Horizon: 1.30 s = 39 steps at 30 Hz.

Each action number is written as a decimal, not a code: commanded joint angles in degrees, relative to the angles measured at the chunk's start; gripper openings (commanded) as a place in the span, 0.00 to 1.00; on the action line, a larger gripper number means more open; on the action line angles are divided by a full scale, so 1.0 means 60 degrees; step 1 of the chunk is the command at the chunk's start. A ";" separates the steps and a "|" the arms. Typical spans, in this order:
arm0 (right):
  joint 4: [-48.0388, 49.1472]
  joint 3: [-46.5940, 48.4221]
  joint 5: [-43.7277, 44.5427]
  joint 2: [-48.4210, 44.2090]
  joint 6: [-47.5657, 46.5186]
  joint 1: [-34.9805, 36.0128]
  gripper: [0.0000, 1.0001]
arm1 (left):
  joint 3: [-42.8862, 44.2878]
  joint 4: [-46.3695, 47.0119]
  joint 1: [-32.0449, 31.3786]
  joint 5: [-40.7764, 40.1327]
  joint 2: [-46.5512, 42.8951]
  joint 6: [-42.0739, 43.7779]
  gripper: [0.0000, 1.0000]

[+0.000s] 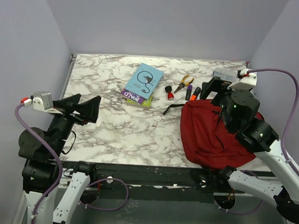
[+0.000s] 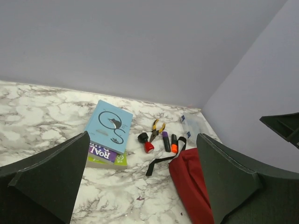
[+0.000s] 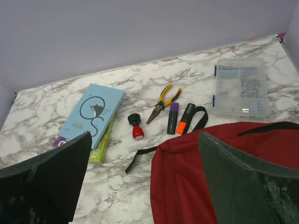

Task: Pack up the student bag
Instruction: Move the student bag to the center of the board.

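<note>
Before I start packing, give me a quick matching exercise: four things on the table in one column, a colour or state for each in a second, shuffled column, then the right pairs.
Things:
1. student bag
2. light blue book
3. pliers
4. clear box

Colour or state:
A. yellow handles
B. dark red fabric
C. lying on top of another book
D. see-through plastic

Pairs: 1-B, 2-C, 3-A, 4-D

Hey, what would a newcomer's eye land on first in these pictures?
The dark red student bag lies slumped on the marble table's right side. Left of it, farther back, a light blue book rests on a second book, with yellow-handled pliers and two markers between them and the bag.
</note>
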 commanded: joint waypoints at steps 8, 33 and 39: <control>-0.0033 -0.1028 -0.0426 0.0525 0.0291 -0.0055 1.00 | -0.0662 -0.0478 0.0048 0.2079 0.1373 -0.0909 0.98; 0.0767 -0.2648 -0.0316 -0.1229 0.0452 -0.0048 1.00 | -0.3003 0.4443 -0.7984 0.0286 0.8596 -0.6478 0.98; 0.0510 -0.2820 -0.0482 -0.1598 0.0670 -0.0050 1.00 | -0.1638 0.4511 -0.8386 0.0447 1.1119 -0.7757 0.98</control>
